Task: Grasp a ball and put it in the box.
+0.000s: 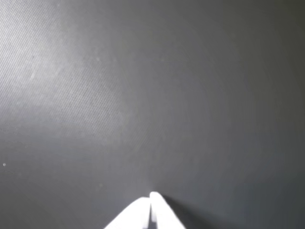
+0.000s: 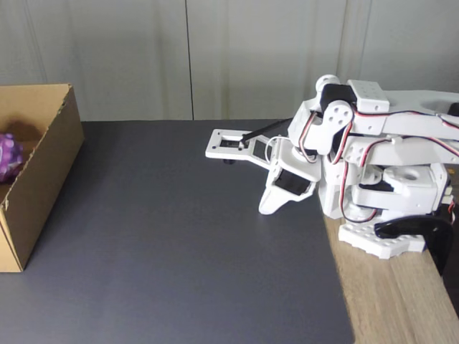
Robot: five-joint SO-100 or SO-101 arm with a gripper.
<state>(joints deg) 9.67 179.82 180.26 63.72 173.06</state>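
Fixed view is showing you the white arm folded back on itself at the right edge of the table, its base sitting on the bare wooden strip there. Your hand is pointing down, its tip lying just above or on the dark mat near the mat's right edge; you cannot tell from here whether it is touching. A flat white bracket is sticking out from the arm toward the left, over the mat.

The box is standing at the left edge of the table, open at the top, its near long wall facing you. The ball is lying inside it, purple and knobbly, showing partly at the picture's left border against the box's inner wall. It is well apart from your hand.

In the wrist view your hand is coming in from the bottom edge as two white fingers pressed together at their tips, with nothing between them. It is closed and holding nothing. Beneath it the mat is lying bare and grey, lit more brightly toward the upper left.
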